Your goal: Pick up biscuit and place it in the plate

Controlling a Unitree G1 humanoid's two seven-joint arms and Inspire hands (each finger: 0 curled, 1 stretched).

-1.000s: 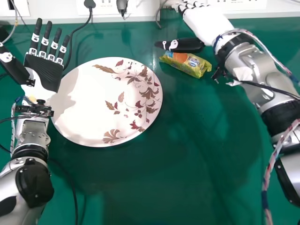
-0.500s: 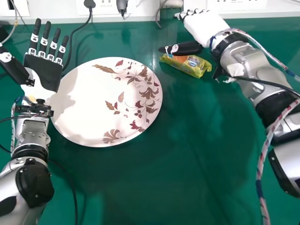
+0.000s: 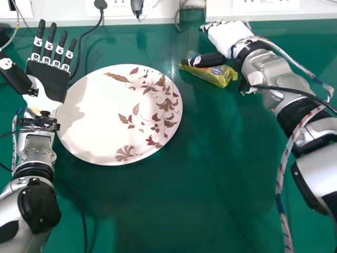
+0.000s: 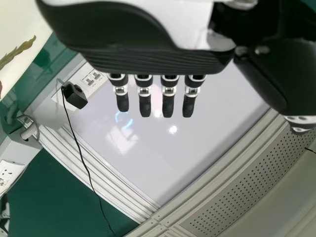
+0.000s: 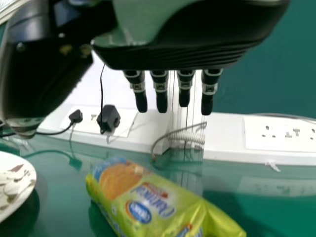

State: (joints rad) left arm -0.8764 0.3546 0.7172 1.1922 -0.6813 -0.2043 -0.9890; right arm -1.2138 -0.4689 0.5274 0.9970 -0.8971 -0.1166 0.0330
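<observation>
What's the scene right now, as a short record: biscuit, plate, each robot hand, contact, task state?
biscuit: wrapped pack, lying on the green table, right of the plate
plate: white, leaf pattern, on the table
right robot hand: open, at the biscuit; thumb crosses over the pack in the head view
left robot hand: open, at the plate's left edge
contact: cannot tell whether the right thumb touches the pack
task state: biscuit not yet in the plate

A lab or an office, which one I cannot tell: white trunking [image 3: 316, 13] with socket plates [image 3: 266, 6] runs along the green tabletop's [image 3: 210, 200] far edge, a black plug [image 3: 100, 4] sits there, and a glossy pale panel [image 4: 173, 153] rises behind it.
</observation>
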